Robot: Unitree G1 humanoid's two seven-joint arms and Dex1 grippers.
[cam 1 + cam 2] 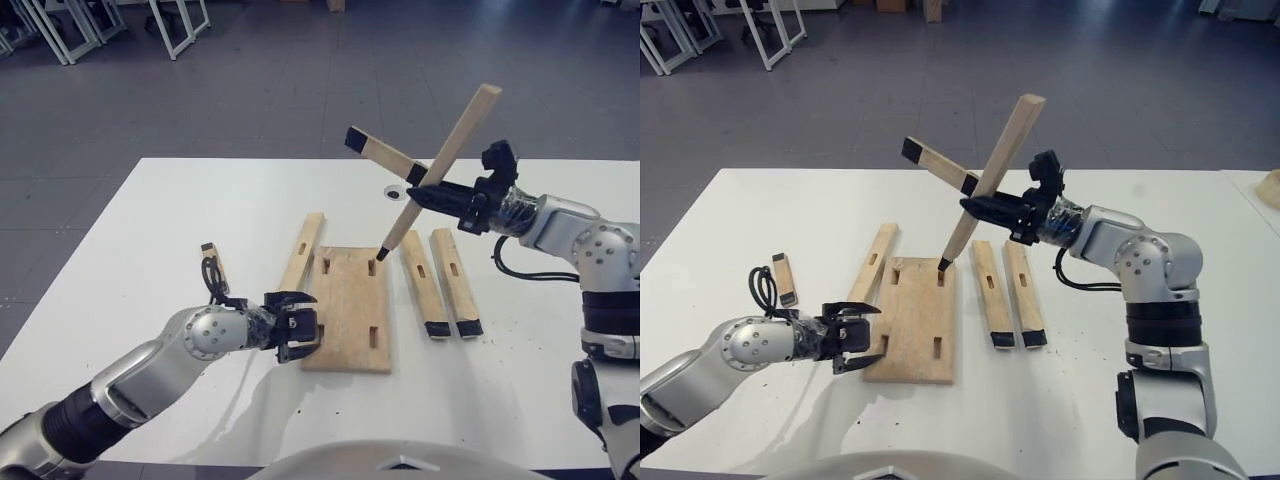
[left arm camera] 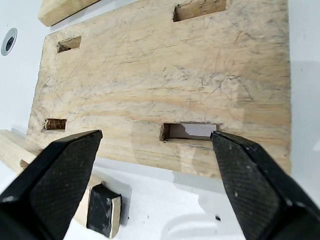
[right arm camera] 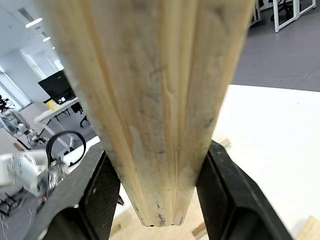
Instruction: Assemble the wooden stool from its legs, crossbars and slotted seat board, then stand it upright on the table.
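The white counter (image 1: 200, 200) carries the slotted seat board (image 1: 348, 310), which lies flat with its slots up so legs can drop in. The right pincer (image 1: 425, 192) clamps a tilted leg (image 1: 465, 125) with a crossbar (image 1: 385, 152) through it. The leg's dark tip is by the board's far right slot, seemingly for seating. The left pincer (image 1: 300, 335) gapes wide at the board's near left corner, likely to brace it.

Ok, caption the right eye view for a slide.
Right gripper holds crossed leg assembly, tip near seat board slot; open left gripper at board's corner.
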